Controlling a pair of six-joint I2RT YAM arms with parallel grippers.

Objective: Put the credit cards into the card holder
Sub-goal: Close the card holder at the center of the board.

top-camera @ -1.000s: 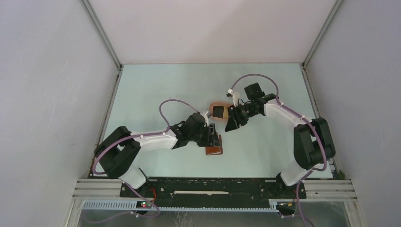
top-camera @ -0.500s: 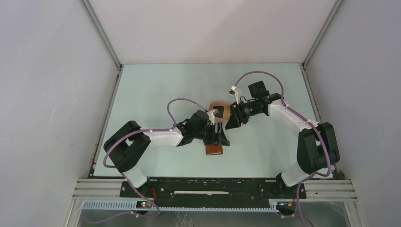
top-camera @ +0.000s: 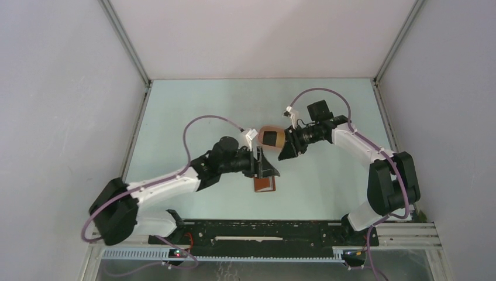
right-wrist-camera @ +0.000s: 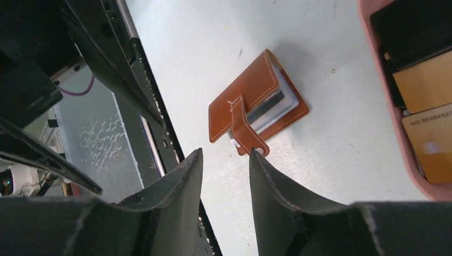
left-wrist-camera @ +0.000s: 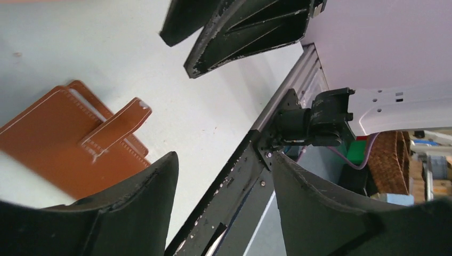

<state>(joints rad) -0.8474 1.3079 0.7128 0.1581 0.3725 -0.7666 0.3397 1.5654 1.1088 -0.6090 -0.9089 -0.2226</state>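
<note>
The card holder point(top-camera: 264, 185) lies on the table as a reddish-brown wallet, folded over with its snap tab loose. Pale pockets and a dark edge show between its covers point(right-wrist-camera: 256, 104). My left gripper point(top-camera: 268, 167) hovers well above it, open, with nothing between the fingers point(left-wrist-camera: 224, 160); the wallet point(left-wrist-camera: 64, 146) sits to their left. The credit cards lie in a pink oval tray point(top-camera: 275, 128): a black one point(top-camera: 269, 139) on top, tan ones point(right-wrist-camera: 426, 85) beside it. My right gripper point(top-camera: 285, 153) hangs between tray and wallet, open and empty point(right-wrist-camera: 226, 154).
The black rail of the arm bases point(top-camera: 263, 229) runs along the near table edge, a little in front of the wallet. The pink tray's rim point(right-wrist-camera: 426, 189) is at the right of the right wrist view. Grey walls enclose the pale green table point(top-camera: 193, 117).
My left arm has risen, and its jaws have opened wider over the wallet. The right gripper has barely shifted, its jaws slightly narrower.
</note>
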